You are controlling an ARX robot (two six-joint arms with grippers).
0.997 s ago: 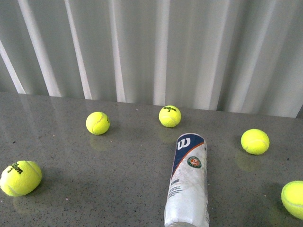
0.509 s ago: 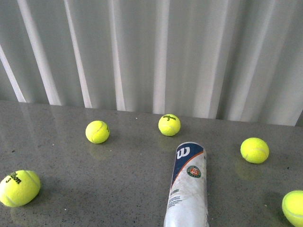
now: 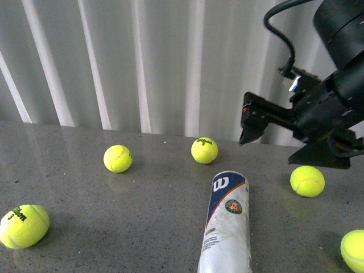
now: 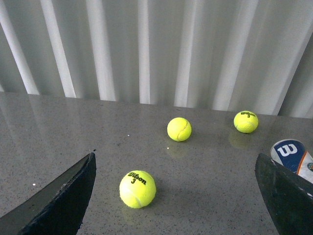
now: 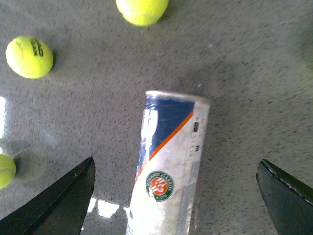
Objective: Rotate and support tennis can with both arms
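The tennis can (image 3: pixel 226 224) lies on its side on the grey table, W-logo end pointing to the back wall, near end cut off by the frame's lower edge. My right arm (image 3: pixel 324 108) hangs above the table's back right. Its gripper (image 5: pixel 175 164) is open and empty, above the can (image 5: pixel 168 161), jaws wide on either side without touching it. My left gripper (image 4: pixel 174 157) is open and empty, low over the table left of the can, whose logo end (image 4: pixel 293 155) shows by one jaw. The left arm is out of the front view.
Several yellow-green tennis balls lie around: one at the back left (image 3: pixel 118 158), one behind the can (image 3: pixel 204 151), one at the right (image 3: pixel 307 181), one at the front left (image 3: pixel 24 226), one at the front right edge (image 3: pixel 354 252). A ribbed white wall (image 3: pixel 170 62) closes the back.
My right arm has come into the front view at the upper right. The view shifted slightly. The can and balls lie where they were.
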